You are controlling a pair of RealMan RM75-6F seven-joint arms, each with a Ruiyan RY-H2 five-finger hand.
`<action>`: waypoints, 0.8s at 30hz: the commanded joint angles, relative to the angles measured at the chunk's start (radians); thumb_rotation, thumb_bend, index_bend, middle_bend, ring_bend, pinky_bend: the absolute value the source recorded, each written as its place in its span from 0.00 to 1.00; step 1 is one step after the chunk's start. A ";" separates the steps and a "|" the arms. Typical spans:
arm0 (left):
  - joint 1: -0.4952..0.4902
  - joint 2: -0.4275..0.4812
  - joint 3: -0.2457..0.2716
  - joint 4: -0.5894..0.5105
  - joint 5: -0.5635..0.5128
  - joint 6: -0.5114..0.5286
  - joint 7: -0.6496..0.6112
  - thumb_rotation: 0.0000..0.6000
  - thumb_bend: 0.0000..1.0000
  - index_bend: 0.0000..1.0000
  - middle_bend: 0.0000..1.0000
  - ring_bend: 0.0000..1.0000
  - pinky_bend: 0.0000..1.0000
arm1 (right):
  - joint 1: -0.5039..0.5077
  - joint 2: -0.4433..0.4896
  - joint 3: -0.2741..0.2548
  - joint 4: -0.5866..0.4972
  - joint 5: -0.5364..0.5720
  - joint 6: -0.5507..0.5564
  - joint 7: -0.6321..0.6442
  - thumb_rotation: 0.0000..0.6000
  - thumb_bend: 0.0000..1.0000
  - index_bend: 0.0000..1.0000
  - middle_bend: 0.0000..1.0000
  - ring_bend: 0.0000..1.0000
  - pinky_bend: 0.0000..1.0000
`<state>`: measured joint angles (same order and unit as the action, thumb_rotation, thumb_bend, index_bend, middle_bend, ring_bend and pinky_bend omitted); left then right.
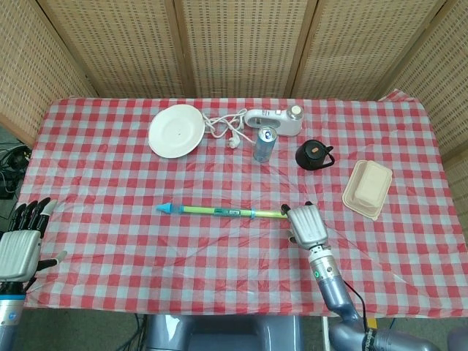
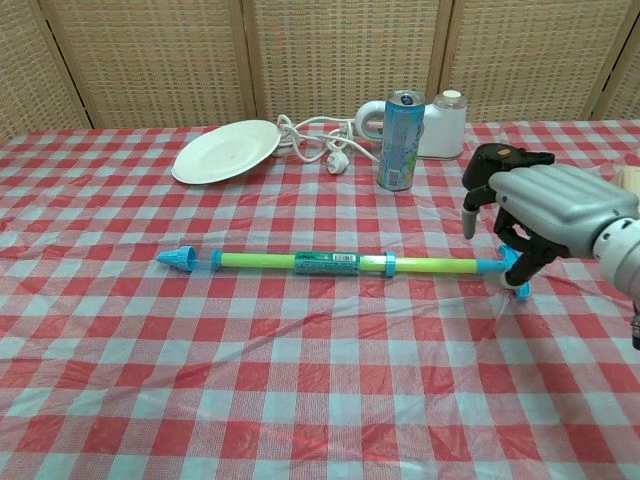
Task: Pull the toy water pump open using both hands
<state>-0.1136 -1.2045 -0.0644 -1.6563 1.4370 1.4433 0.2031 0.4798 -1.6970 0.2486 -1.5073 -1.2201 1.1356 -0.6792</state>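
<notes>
The toy water pump (image 1: 219, 211) lies flat across the middle of the checked table (image 1: 110, 183), blue nozzle to the left, green-yellow barrel (image 2: 330, 262) running right. My right hand (image 1: 307, 225) sits over its blue T-handle (image 2: 512, 266) and hides most of it in the head view. In the chest view, that right hand (image 2: 545, 210) has its thumb reaching down onto the handle while the dark fingers stand apart. My left hand (image 1: 20, 245) hovers off the table's near left corner, fingers spread, holding nothing, far from the nozzle.
Along the back stand a white plate (image 1: 175, 130), a white appliance with a cord (image 1: 272, 121), a drinks can (image 1: 264, 143) and a black pot (image 1: 314, 154). A beige food box (image 1: 368, 189) lies at the right.
</notes>
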 commanded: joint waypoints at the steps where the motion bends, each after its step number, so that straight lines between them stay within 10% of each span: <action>1: -0.004 -0.001 -0.001 0.004 -0.009 -0.010 -0.004 1.00 0.07 0.00 0.00 0.00 0.00 | 0.036 -0.037 0.022 0.037 0.046 -0.021 -0.030 1.00 0.47 0.47 0.97 0.97 0.53; 24: -0.024 -0.008 -0.006 0.022 -0.048 -0.046 -0.005 1.00 0.08 0.00 0.00 0.00 0.00 | 0.138 -0.100 0.042 0.191 0.228 -0.070 -0.065 1.00 0.49 0.48 0.98 0.97 0.53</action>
<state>-0.1373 -1.2119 -0.0705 -1.6348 1.3892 1.3975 0.1975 0.6163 -1.7967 0.2911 -1.3175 -0.9931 1.0664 -0.7454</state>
